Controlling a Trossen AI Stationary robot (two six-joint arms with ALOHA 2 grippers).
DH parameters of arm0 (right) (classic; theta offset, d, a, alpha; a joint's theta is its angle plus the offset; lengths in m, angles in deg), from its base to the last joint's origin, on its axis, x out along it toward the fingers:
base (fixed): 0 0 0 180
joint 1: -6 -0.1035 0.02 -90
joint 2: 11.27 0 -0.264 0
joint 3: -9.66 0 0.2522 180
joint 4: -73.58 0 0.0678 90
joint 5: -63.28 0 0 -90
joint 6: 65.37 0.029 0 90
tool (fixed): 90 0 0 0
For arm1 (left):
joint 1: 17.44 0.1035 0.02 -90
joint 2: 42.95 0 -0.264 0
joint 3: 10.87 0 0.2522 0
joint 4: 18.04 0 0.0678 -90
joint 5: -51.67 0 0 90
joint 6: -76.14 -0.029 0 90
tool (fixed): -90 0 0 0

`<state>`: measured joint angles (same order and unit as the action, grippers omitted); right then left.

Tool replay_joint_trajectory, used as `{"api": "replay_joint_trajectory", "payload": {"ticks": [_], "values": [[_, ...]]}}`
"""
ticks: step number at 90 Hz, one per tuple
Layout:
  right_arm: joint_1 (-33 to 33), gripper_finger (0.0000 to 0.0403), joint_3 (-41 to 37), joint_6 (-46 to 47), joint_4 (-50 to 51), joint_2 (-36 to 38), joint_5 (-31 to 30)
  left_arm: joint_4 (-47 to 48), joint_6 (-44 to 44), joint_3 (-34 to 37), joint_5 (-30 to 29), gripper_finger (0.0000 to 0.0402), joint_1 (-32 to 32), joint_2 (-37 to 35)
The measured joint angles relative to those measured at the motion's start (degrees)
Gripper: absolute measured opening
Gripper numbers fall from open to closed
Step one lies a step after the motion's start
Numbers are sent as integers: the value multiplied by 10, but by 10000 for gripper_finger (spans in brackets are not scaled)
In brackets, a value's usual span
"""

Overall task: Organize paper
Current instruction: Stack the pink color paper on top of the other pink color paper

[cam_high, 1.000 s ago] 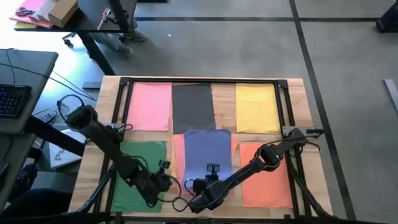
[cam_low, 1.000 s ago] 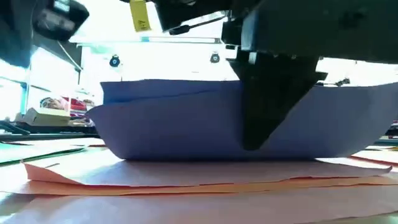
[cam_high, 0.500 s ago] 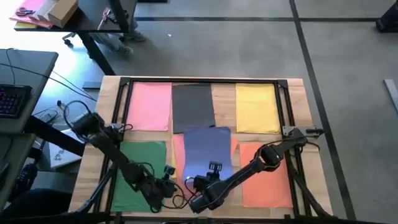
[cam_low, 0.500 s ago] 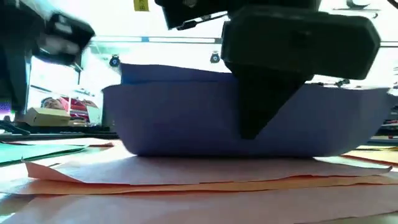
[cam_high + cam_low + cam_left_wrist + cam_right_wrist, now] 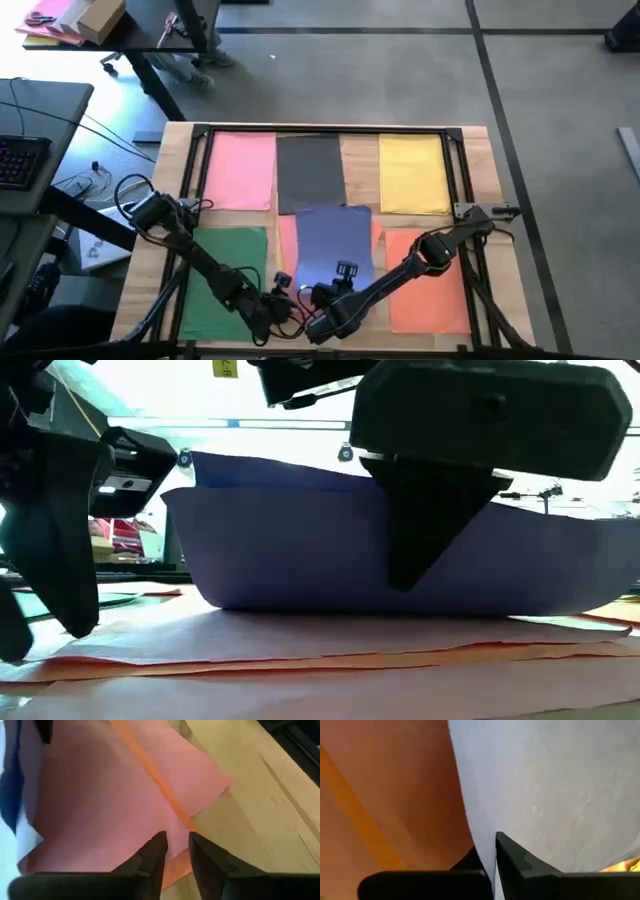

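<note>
A blue sheet (image 5: 335, 245) lies at the table's near middle on a pink sheet (image 5: 100, 795), which lies on an orange one (image 5: 150, 770). My right gripper (image 5: 328, 300) is shut on the blue sheet's near edge. My left gripper (image 5: 278, 300) stands just left of it, over the pink sheet's near left corner. Its fingers (image 5: 155, 855) point down with a narrow gap; whether they touch the paper cannot be told. Pink (image 5: 240, 170), dark grey (image 5: 310, 170) and yellow (image 5: 413, 175) sheets lie flat along the far side, green (image 5: 225, 275) and orange (image 5: 430, 280) on the near side. My right gripper pinches the blue sheet's near edge (image 5: 487, 845) between its two fingers, about midway along that edge, coming from the near side. The near edge (image 5: 300, 560) is lifted and curves upward, while the sheet's far part still rests on the pink sheet.
A black frame rail (image 5: 330, 130) runs around the wooden table top. Bare wood (image 5: 260, 795) shows beside the pink and orange stack. A desk with a keyboard (image 5: 20, 160) stands off the table's left edge, and loose cables hang from my left arm.
My left gripper has moved toward the table's right edge along the near side, from over the green sheet to the pink sheet's corner beside my right gripper. My right gripper has stayed shut on the blue sheet and raised its near edge a little.
</note>
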<state>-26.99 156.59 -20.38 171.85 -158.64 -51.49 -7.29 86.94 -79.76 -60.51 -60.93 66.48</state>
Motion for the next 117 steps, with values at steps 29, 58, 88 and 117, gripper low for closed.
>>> {"api": "replay_joint_trajectory", "payload": {"ticks": [29, 58, 88, 117], "values": [[0, 0, 0, 0, -3, 0, 0, -13, -5, -2, 17, 115, 8, 15], [0, 0, 0, -3, -6, 0, 0, -26, -5, -1, -13, 114, 17, 19], [0, 0, 0, -5, -14, 0, 4, -22, 35, -10, 40, 72, 43, 19], [0, 0, 0, -4, -18, 0, 10, -7, 42, -11, 31, 71, 61, -7]]}}
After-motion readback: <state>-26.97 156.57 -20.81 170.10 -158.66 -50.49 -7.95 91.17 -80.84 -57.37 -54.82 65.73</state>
